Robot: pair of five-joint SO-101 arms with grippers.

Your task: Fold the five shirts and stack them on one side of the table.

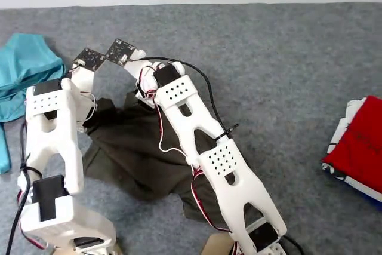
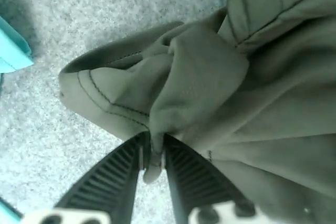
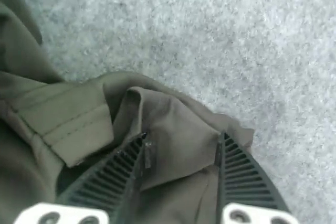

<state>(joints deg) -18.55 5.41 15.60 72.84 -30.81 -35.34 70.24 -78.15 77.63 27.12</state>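
Grey felt table [image 1: 286,58], olive shirt [image 1: 128,147] crumpled, teal shirt [image 1: 24,67] left edge, red-topped stack [image 1: 361,141] right

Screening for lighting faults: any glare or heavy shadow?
High view: even light, no glare, faint shadows beneath the arms. Left wrist view: folds of the olive shirt softly shaded. Right wrist view: dark shadow under the cloth beside the right pincer.

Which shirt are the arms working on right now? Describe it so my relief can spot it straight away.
On the grey table, look between the teal shirt at one edge and the red shirt at the other. The olive shirt lies crumpled in the middle under the two white arms; it is the only dark, drab one.
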